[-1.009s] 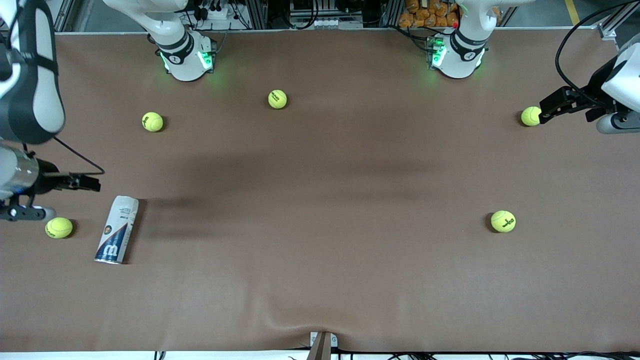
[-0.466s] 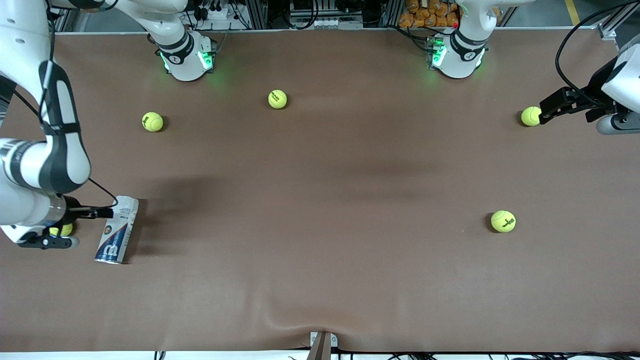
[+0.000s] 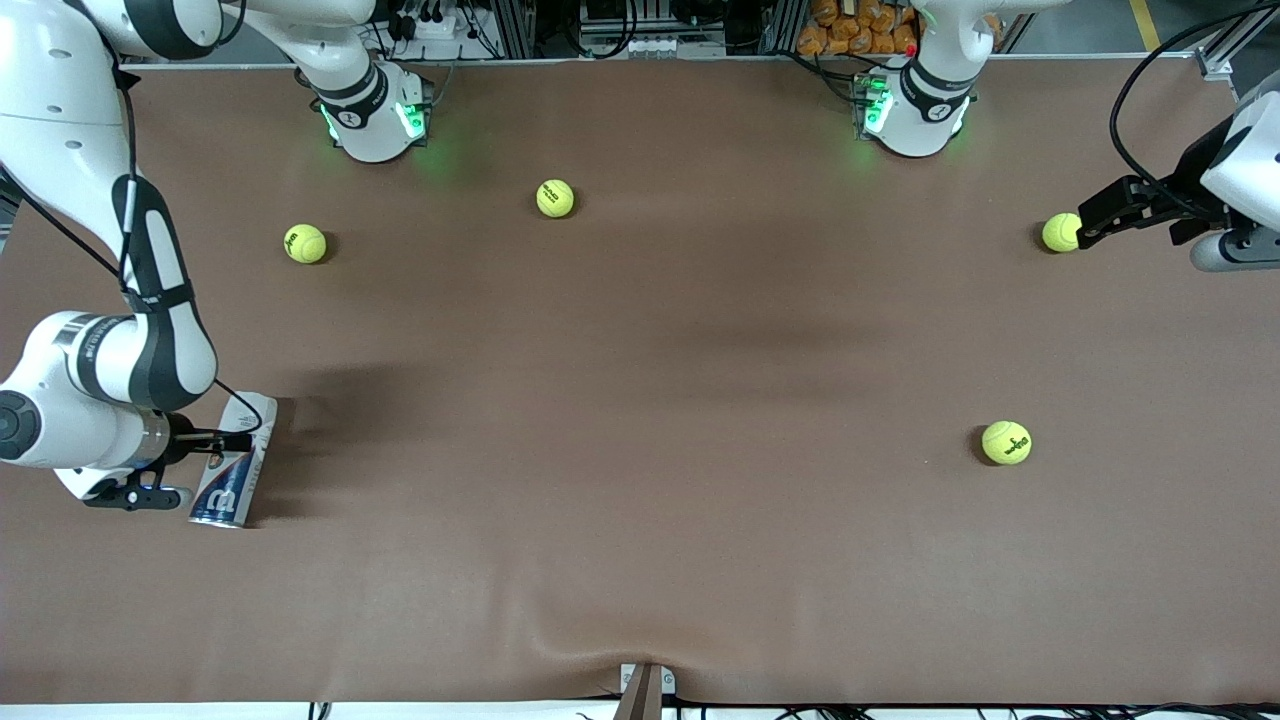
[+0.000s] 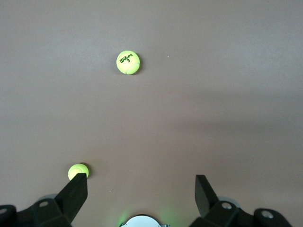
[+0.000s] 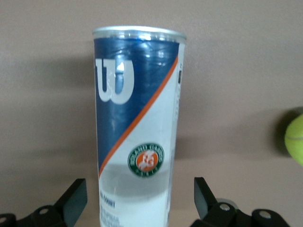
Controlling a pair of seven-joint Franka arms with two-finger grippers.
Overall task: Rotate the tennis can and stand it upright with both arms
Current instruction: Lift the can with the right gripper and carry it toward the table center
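Middle of the tennis can point(image 3: 232, 470) covered in the front view by the right gripper point(image 3: 240, 441). Lower end of the can cut off by the right wrist view's edge. Small print on the label too small to read. Tennis ball point(image 5: 295, 140) half cut off there too.

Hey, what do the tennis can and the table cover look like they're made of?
Tennis can: seemingly clear glossy plastic under a printed label, see-through near one end, with a shiny, likely metal rim. Table cover: matte brown, probably fabric or soft sheet, since it wrinkles at the edge.
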